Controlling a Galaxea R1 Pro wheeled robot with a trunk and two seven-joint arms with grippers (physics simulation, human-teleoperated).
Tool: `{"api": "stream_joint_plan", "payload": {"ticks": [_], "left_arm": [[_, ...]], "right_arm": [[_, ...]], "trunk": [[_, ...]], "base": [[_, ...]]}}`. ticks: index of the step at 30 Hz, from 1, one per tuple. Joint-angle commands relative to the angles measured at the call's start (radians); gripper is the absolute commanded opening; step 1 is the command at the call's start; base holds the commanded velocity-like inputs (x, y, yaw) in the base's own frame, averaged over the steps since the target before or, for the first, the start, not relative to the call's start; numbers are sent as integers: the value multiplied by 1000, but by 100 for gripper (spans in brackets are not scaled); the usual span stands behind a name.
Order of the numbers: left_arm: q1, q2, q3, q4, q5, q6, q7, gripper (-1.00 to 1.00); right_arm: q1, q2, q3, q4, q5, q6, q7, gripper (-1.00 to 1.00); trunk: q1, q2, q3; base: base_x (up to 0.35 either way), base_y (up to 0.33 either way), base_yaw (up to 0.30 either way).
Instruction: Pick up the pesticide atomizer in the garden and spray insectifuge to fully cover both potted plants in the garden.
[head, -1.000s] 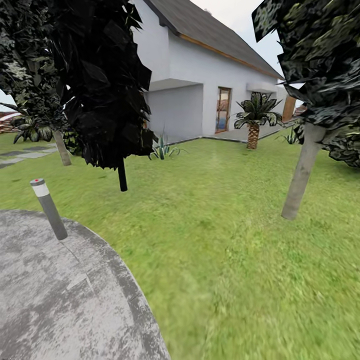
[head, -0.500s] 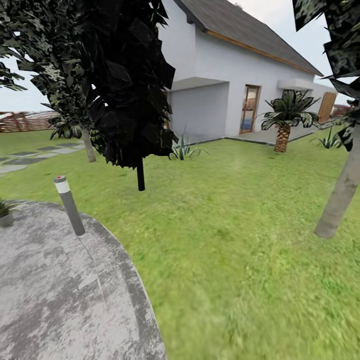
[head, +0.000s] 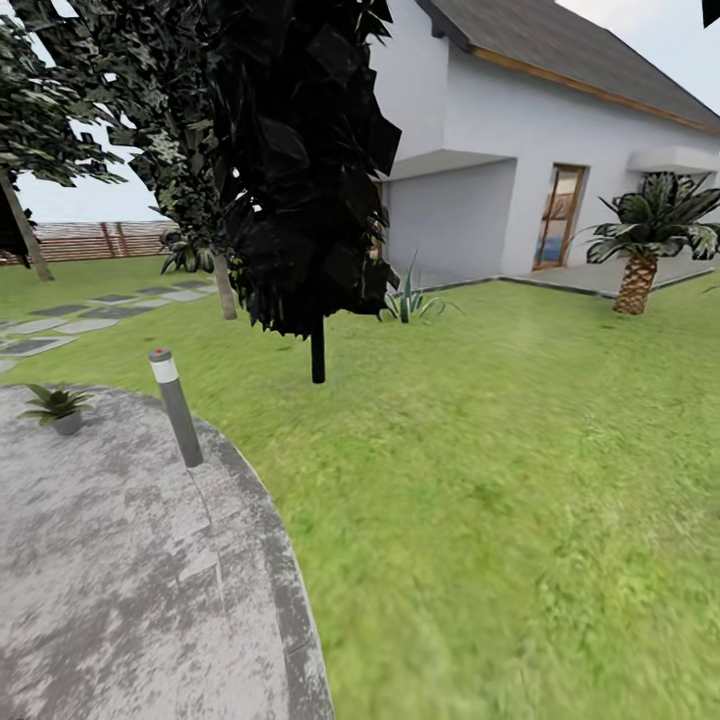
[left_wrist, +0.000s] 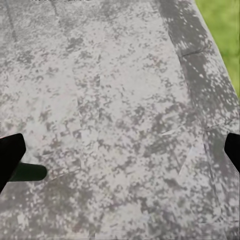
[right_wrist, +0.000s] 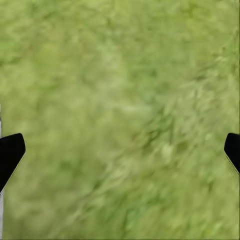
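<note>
At the edges of the left wrist view, the left gripper was seen with its dark fingers spread wide and nothing held, above the mottled stone patio. The right gripper was likewise spread and empty, over lawn. One potted plant was seen standing on the far left of the patio. No pesticide atomizer was made out, so its place could not be told. A grey bollard light was seen at the patio rim, with a dark tree just beyond on the grass. A collision with the bollard was judged possible if the base were driven close along that rim. Open room was offered across the patio, and over the lawn toward the white house.
</note>
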Motion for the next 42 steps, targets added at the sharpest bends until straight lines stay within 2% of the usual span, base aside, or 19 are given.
{"api": "stream_joint_plan", "payload": {"ticks": [1, 27, 42], "left_arm": [[-1, 0, 0, 1, 0, -4, 2, 100], [-1, 0, 0, 1, 0, -4, 2, 100], [-1, 0, 0, 1, 0, -4, 2, 100]], "right_arm": [[0, 0, 0, 0, 5, -3, 0, 100], [0, 0, 0, 0, 5, -3, 0, 100], [0, 0, 0, 0, 5, -3, 0, 100]], "trunk": [[0, 0, -1], [0, 0, -1], [0, 0, -1]], "base": [[329, -111, 277], [333, -53, 277], [326, -146, 277]]}}
